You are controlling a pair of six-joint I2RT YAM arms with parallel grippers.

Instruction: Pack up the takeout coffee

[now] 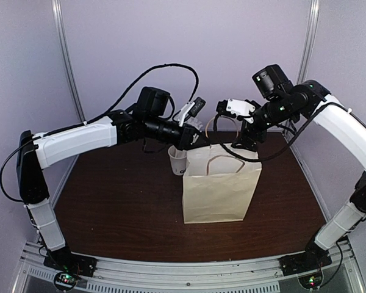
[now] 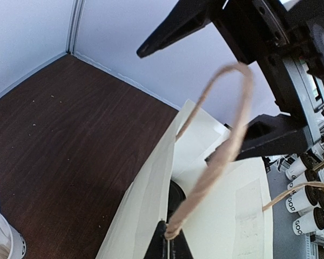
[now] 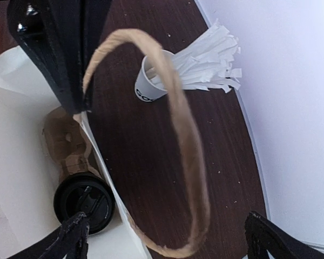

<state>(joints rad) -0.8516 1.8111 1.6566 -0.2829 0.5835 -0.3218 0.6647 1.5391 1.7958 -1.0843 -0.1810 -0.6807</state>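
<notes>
The takeout coffee shows only as its round black lid (image 3: pixel 85 200), deep inside the open white paper bag (image 1: pixel 219 189). It sits in a brown pulp tray (image 3: pixel 65 141), and the cup's body is hidden. The lid also shows as a dark sliver in the left wrist view (image 2: pixel 176 198). My left gripper (image 2: pixel 170 240) is shut on the bag's rim where a twisted paper handle (image 2: pixel 227 140) begins; in the top view it is at the bag's top left (image 1: pixel 200 140). My right gripper (image 3: pixel 167 226) is wide open above the bag's mouth (image 1: pixel 232 128), with that same handle's loop (image 3: pixel 186 135) between its fingers.
A white cup holding tall white wrapped sticks (image 3: pixel 151 82) stands on the dark wooden table (image 1: pixel 122 201) just behind the bag's left corner (image 1: pixel 177 160). Pale walls close the back and both sides. Several small labelled cups (image 2: pixel 305 202) show beyond the table's edge.
</notes>
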